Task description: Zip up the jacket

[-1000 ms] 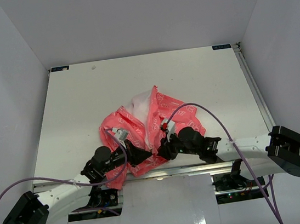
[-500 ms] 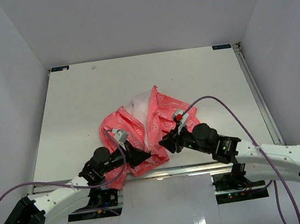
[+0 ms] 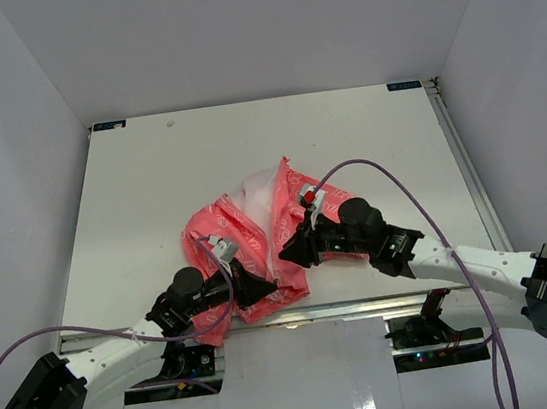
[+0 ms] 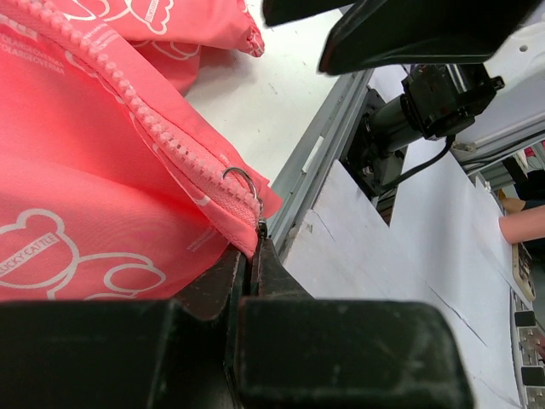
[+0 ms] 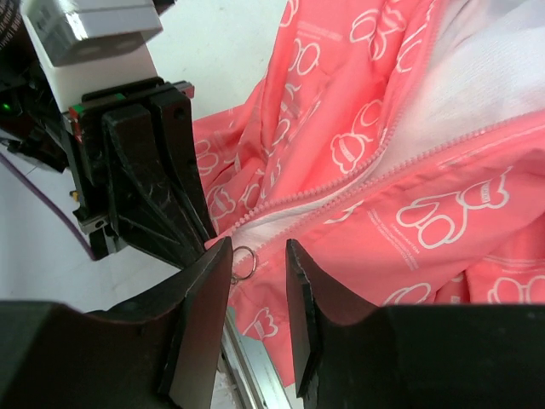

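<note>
The jacket (image 3: 257, 232) lies rumpled in the lower middle of the overhead view, close to the near edge of the table (image 3: 149, 180). Its front is open, so the white lining (image 3: 256, 189) shows toward the top. Its zipper (image 4: 145, 119) runs from the upper left of the left wrist view down to a small metal ring (image 4: 241, 179) at the hem (image 4: 243, 213). The left gripper (image 4: 255, 243) is pressed together on the hem just under that ring, pinning the cloth. In the right wrist view the right gripper (image 5: 258, 253) has its jaws apart, one on each side of the ring (image 5: 243, 261), gripping nothing. The step in hand looks to be taking hold of the pull. To do it well, the jaws should close squarely on the ring or slider rather than on loose cloth. They should then draw along the teeth toward the upper right of that view, with the left gripper holding the hem taut so the two rows feed in straight.
</note>
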`<act>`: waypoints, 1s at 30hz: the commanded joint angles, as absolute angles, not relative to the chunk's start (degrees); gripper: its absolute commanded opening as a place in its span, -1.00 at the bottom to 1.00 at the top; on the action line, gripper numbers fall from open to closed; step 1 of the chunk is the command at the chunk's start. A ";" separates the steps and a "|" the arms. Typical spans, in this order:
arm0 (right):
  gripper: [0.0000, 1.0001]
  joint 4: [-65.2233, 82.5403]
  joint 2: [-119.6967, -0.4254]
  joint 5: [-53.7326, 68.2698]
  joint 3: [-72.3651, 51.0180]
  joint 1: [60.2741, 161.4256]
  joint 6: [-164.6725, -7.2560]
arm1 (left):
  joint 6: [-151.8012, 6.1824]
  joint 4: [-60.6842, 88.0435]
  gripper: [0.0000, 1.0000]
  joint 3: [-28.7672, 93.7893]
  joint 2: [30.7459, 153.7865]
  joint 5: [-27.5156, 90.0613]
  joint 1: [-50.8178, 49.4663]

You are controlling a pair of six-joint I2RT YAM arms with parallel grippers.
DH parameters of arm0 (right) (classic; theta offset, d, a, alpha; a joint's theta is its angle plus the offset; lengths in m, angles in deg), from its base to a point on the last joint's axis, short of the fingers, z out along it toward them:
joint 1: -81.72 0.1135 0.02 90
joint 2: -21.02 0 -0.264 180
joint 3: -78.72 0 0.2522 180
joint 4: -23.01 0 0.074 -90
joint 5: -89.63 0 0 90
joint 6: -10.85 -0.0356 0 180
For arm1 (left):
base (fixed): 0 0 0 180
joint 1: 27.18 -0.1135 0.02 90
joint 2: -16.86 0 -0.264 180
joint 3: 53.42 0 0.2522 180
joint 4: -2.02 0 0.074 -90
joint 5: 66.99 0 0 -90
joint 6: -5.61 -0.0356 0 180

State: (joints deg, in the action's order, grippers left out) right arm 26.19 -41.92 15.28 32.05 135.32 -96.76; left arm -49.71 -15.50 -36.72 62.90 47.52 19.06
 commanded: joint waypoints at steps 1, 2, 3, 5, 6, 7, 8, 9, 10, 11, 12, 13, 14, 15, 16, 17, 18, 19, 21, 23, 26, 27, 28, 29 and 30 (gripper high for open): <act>-0.24 31.05 -44.28 25.31 30.87 134.19 -97.66 | -50.69 -16.03 -1.00 -38.34 61.10 49.95 19.23; -0.24 31.74 -44.90 26.37 30.94 134.12 -97.84 | -50.72 -15.96 -1.00 -38.34 60.92 49.99 19.23; -0.24 32.19 -45.33 27.04 31.08 134.11 -97.91 | -50.73 -15.95 -1.00 -38.38 60.81 49.95 19.28; -0.23 33.26 -46.18 28.56 31.37 134.11 -98.01 | -50.78 -15.83 -1.00 -38.37 60.72 49.96 19.26; -0.23 33.79 -46.57 29.24 31.52 134.11 -98.11 | -50.81 -15.77 -1.00 -38.32 60.74 49.99 19.23; -0.24 34.14 -46.84 29.52 31.66 134.11 -98.31 | -50.82 -15.77 -1.00 -38.26 60.80 49.99 19.23; -0.24 34.48 -47.10 29.95 31.92 134.11 -98.49 | -50.90 -15.77 -1.00 -38.34 60.81 49.99 19.23; -0.24 34.85 -47.39 29.95 32.21 134.18 -98.71 | -50.90 -15.77 -1.00 -38.34 60.88 49.92 19.23; -0.24 35.03 -47.76 29.72 32.34 134.15 -98.79 | -50.86 -15.77 -1.00 -38.34 60.85 49.91 19.27; -0.24 35.17 -48.13 29.44 32.44 134.11 -98.83 | -50.82 -15.77 -1.00 -38.34 60.81 49.91 19.32; -0.23 35.29 -48.43 29.37 32.55 134.16 -98.67 | -50.82 -15.83 -1.00 -38.34 60.86 49.85 19.32; -0.23 35.43 -48.68 29.26 32.64 134.17 -98.55 | -50.84 -15.91 -1.00 -38.36 60.89 49.84 19.32; -0.23 35.58 -48.89 29.11 32.69 134.12 -98.50 | -50.89 -16.01 -1.00 -38.41 60.89 49.89 19.32; -0.23 35.68 -49.16 28.85 32.76 134.16 -98.43 | -50.90 -16.14 -1.00 -38.43 60.95 49.91 19.32; -0.23 35.71 -49.33 28.64 32.79 134.19 -98.32 | -50.86 -16.25 -1.00 -38.43 61.02 49.91 19.32; -0.23 35.71 -49.45 28.40 32.79 134.19 -98.20 | -50.84 -16.30 -1.00 -38.45 61.07 49.91 19.32; -0.23 35.71 -49.65 28.01 32.79 134.19 -98.13 | -50.90 -16.30 -1.00 -38.51 61.08 49.91 19.32; -0.23 35.65 -49.76 27.79 32.79 134.14 -98.08 | -50.90 -16.35 -1.00 -38.52 61.24 49.91 19.26; -0.22 35.52 -49.91 27.01 32.88 134.19 -97.78 | -50.90 -16.38 -1.00 -38.51 61.33 49.91 19.32; -0.22 35.30 -50.12 26.14 33.00 134.13 -97.66 | -50.82 -16.32 -1.00 -38.43 61.33 49.91 19.26; -0.22 35.15 -50.58 25.84 33.06 134.11 -97.33 | -50.87 -16.38 -1.00 -38.51 61.04 49.91 19.27; -0.22 35.10 -50.76 25.75 33.06 134.11 -97.19 | -50.82 -16.38 -1.00 -38.52 60.99 49.91 19.31; -0.22 35.02 -51.00 25.77 33.06 134.11 -97.17 | -50.85 -16.35 -1.00 -38.52 60.98 49.91 19.28; -0.22 34.94 -51.26 25.81 33.06 134.11 -97.17 | -50.89 -16.31 -1.00 -38.52 60.98 49.91 19.24; -0.22 35.01 -51.45 25.95 33.10 134.15 -97.08 | -50.86 -16.30 -1.00 -38.47 60.98 49.86 19.23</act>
State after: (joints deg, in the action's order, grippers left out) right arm 33.23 -50.60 26.44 32.89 134.30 -98.11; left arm -50.35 -15.50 -36.72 61.49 48.06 19.06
